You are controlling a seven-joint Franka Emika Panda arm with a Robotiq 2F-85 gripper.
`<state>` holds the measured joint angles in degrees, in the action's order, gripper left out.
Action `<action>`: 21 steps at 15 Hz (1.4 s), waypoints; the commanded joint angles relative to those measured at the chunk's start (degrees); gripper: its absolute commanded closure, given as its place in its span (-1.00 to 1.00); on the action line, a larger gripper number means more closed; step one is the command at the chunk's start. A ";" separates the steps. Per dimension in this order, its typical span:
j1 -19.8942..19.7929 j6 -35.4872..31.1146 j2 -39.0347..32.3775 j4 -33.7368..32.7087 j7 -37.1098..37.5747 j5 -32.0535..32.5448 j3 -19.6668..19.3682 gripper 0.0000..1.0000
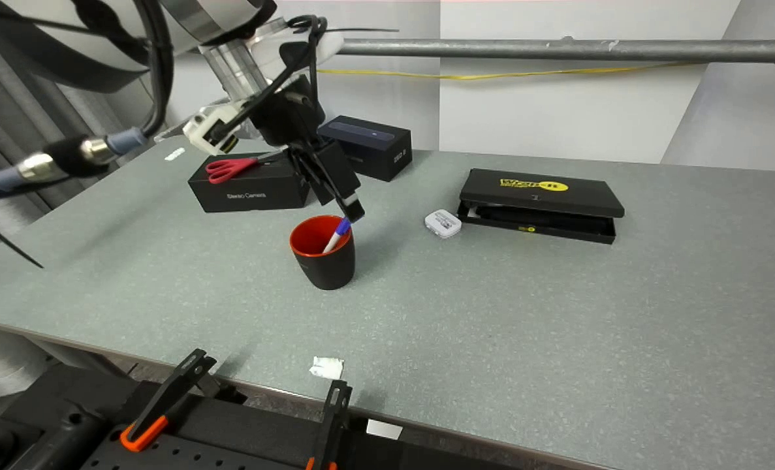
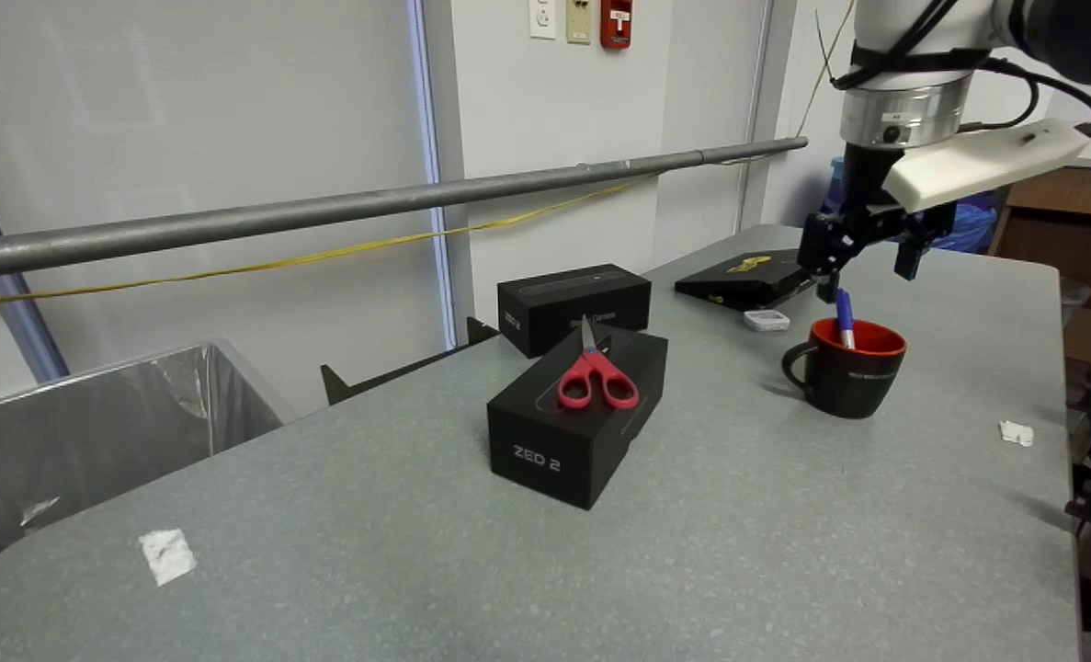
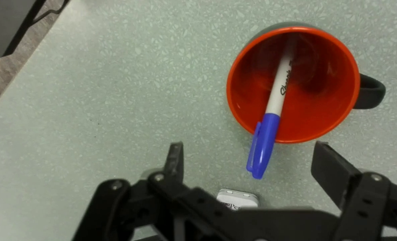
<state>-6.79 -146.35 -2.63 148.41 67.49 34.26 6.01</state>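
Mug [image 1: 325, 271]: is holding a marker [image 3: 276, 104], cap [image 3: 266, 142] poking past the rim;
Gripper [image 3: 248, 147]: is hovering nearby, jaws standing apart;
Black case [image 1: 544, 196]: is gaping, showing dark contents [image 1: 521, 215]

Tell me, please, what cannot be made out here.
Marker, lower end: hidden by the mug in both exterior views; shadowed in the wrist view.
White case, print: too small in both exterior views; jaws cover part in the wrist view.
Black case, contents: mostly under the lid in both exterior views.
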 commanded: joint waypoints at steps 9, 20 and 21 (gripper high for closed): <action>8.83 -6.04 -9.08 -5.32 9.02 4.14 -9.58 0.03; 8.41 -7.34 -4.98 -2.75 5.69 0.73 -11.16 0.96; 8.19 -7.46 -3.77 -2.11 4.99 0.22 -11.06 0.96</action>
<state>1.11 -151.94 -10.05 143.87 74.25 36.28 -4.28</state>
